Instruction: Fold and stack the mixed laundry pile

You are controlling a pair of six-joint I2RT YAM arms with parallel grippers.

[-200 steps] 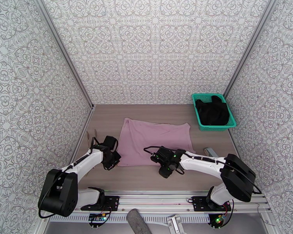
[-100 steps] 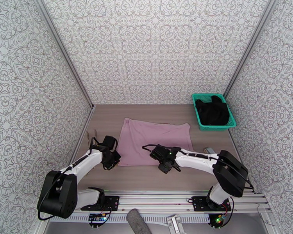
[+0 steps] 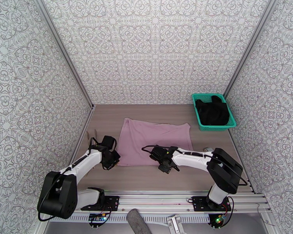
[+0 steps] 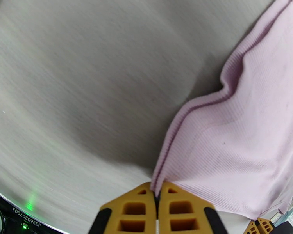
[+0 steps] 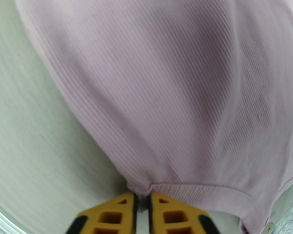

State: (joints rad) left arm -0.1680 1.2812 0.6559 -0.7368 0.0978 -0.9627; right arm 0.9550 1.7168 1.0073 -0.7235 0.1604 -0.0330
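From above, the left pincer (image 3: 115, 161) sits at the near-left corner of the mauve-pink shirt (image 3: 154, 139), which lies spread flat on the worktop (image 3: 146, 113). From that height its jaws cannot be read. The left wrist view settles it: the left pincer (image 4: 157, 190) has its 2 yellow fingers pressed together on the shirt (image 4: 232, 153), the ribbed hem running straight into the seam between them. That view also shows a soft ripple along the shirt's left edge, and, past the shirt's near edge, the yellow fingertips (image 4: 258, 225) of the other arm.

Farther right along the shirt's near edge, the overhead view places the right pincer (image 3: 165, 166) about midway along the hem. The right wrist view shows the right pincer (image 5: 142, 196) drawn nearly together, pinching the stitched hem of the shirt (image 5: 177, 94), the cloth rising in soft, loose folds away from it.

Well to the right of the shirt and farther back, the black garment (image 3: 213, 111) lies bundled inside a teal basket (image 3: 217, 128) by the right wall; the overhead view alone takes this in.

The worktop is a grey-brown wood grain, matte in the left wrist view (image 4: 88, 75). Walls (image 3: 154, 47) papered in a grey floral pattern enclose the shirt on 3 sides, and an aluminium rail (image 3: 158, 199) runs along the near edge.
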